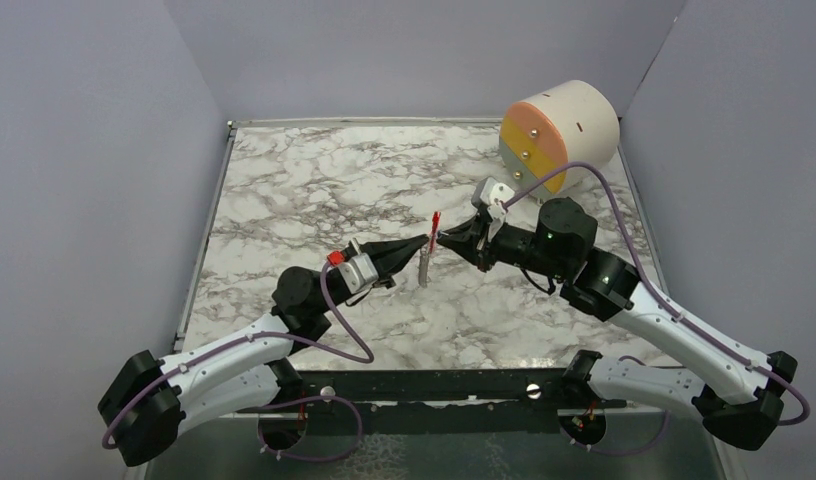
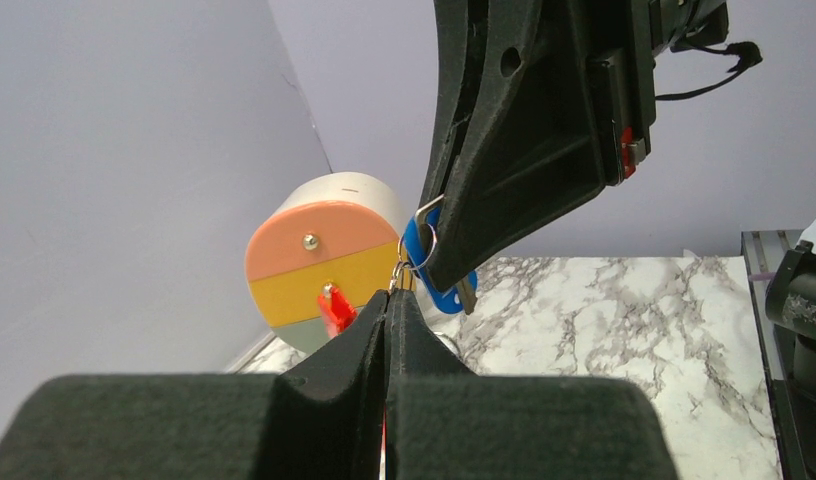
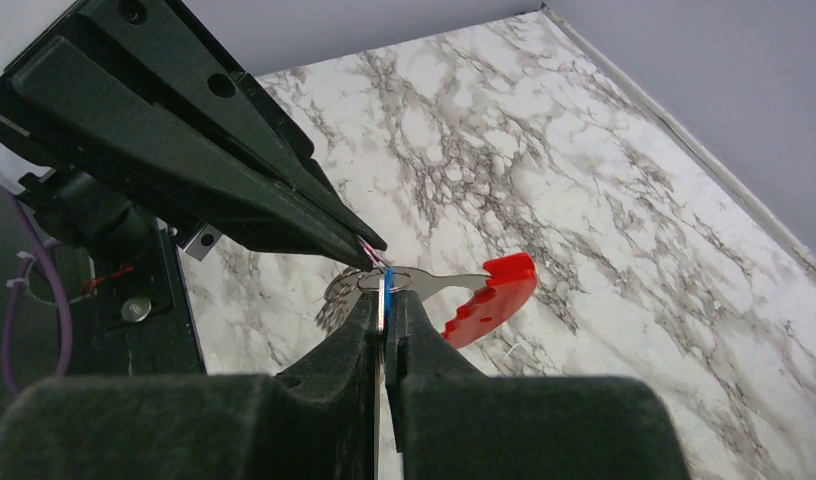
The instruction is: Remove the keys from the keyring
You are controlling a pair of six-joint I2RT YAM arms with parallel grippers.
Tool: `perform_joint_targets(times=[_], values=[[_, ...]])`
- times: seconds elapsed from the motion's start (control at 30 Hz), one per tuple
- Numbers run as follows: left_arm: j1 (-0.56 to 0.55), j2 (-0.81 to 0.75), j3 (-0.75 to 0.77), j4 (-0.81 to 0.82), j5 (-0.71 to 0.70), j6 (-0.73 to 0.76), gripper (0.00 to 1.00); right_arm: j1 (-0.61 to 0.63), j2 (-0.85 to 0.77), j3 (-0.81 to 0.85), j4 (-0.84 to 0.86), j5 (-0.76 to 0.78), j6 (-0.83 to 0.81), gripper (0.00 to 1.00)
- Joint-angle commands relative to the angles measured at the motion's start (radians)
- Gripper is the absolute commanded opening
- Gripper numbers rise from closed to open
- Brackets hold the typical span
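Both grippers meet in mid-air over the marble table (image 1: 314,190). My left gripper (image 1: 425,244) is shut on the red keyring (image 1: 436,222); a sliver of red shows between its jaws in the left wrist view (image 2: 386,296), and a red end (image 2: 334,312) sticks out to the left. My right gripper (image 1: 446,238) is shut on the blue-headed key (image 3: 385,296), which also shows in the left wrist view (image 2: 416,250). In the right wrist view the keyring's red part (image 3: 494,295) juts right of my fingers. Silvery keys (image 1: 424,268) hang below the bunch, partly hidden behind my right fingers (image 3: 340,290).
A round drawer unit (image 1: 561,135) with orange, yellow and grey fronts stands at the table's back right, also in the left wrist view (image 2: 319,258). Purple cables run along both arms. A dark rail (image 1: 434,385) crosses the near edge. Grey walls enclose the table.
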Motion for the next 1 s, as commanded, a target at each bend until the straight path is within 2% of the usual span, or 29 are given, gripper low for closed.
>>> perform_joint_targets(times=[0.0, 0.47, 0.87, 0.97], values=[[0.018, 0.028, 0.021, -0.017, -0.053, 0.020, 0.00, -0.002, 0.008, 0.083, 0.004, 0.009, -0.028, 0.01], [0.018, 0.087, 0.066, -0.070, -0.088, 0.024, 0.00, -0.002, 0.070, 0.211, -0.114, -0.043, -0.039, 0.01], [0.018, 0.087, 0.088, -0.119, -0.105, 0.010, 0.00, -0.001, 0.082, 0.198, -0.107, -0.082, -0.027, 0.01], [0.019, 0.058, 0.062, -0.119, -0.064, 0.009, 0.26, -0.001, 0.069, 0.189, -0.105, -0.064, -0.032, 0.01]])
